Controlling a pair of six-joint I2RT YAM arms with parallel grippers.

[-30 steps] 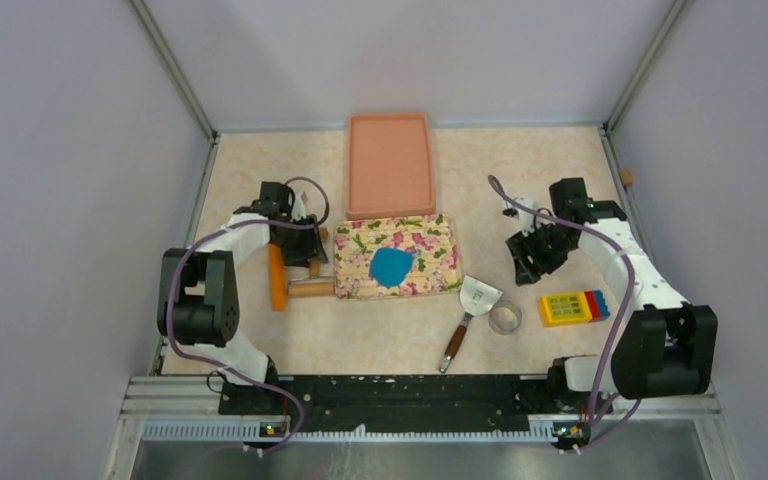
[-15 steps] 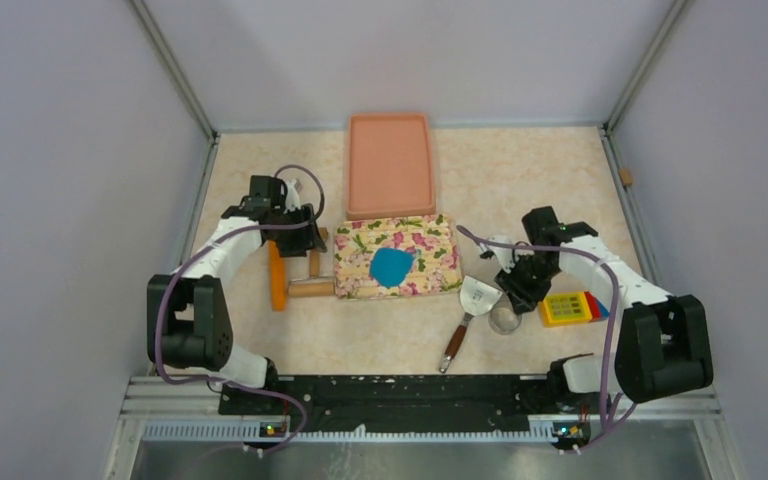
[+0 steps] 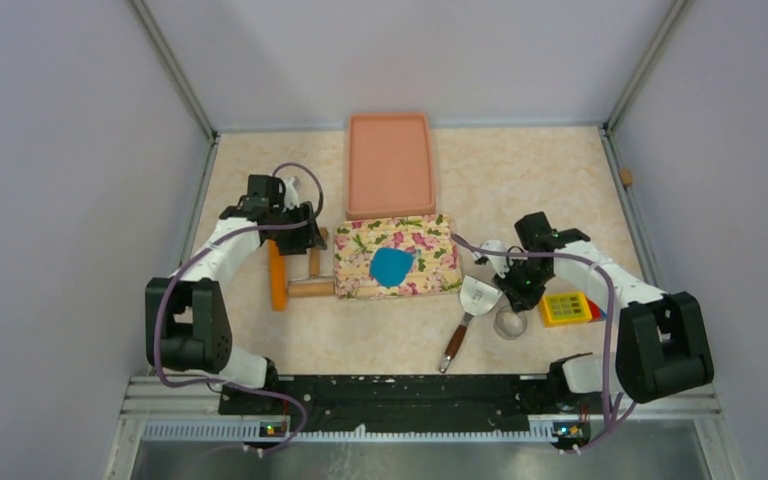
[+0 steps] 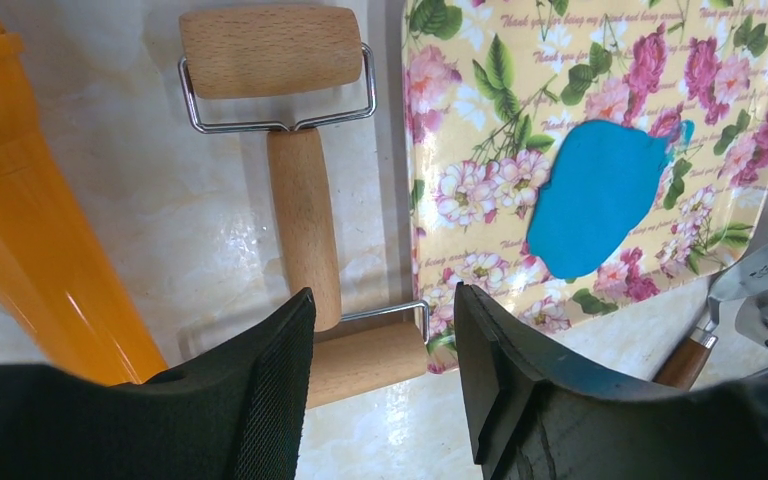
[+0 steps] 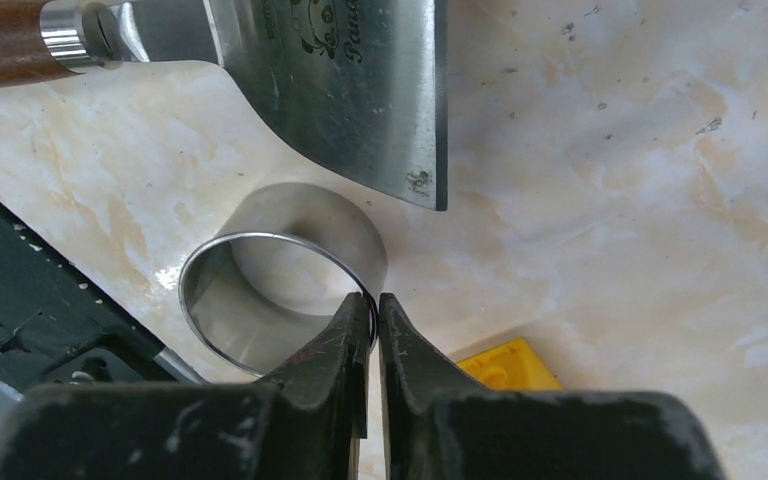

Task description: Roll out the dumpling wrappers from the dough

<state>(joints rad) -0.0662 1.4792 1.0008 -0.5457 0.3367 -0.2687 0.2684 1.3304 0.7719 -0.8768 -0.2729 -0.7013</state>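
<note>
Dough (image 3: 392, 266): flat blue sheet, centre of the floral mat (image 3: 430, 245), mid-frame in the top view. Right gripper (image 5: 372, 310): clenched on the thin wall of the metal ring (image 5: 222, 322), just below the scraper (image 5: 360, 90). Left gripper (image 4: 382, 305): released, holding nothing, over the roller (image 4: 300, 220). Handling note: lift the ring level, avoid twisting the pinch, and seat it wholly inside the sheet's edge.

Plain pale grey walls (image 3: 60, 150) close the cream marbled table (image 3: 560, 170) at nine, twelve and three o'clock. A black rail (image 3: 410, 390) runs at six o'clock.
</note>
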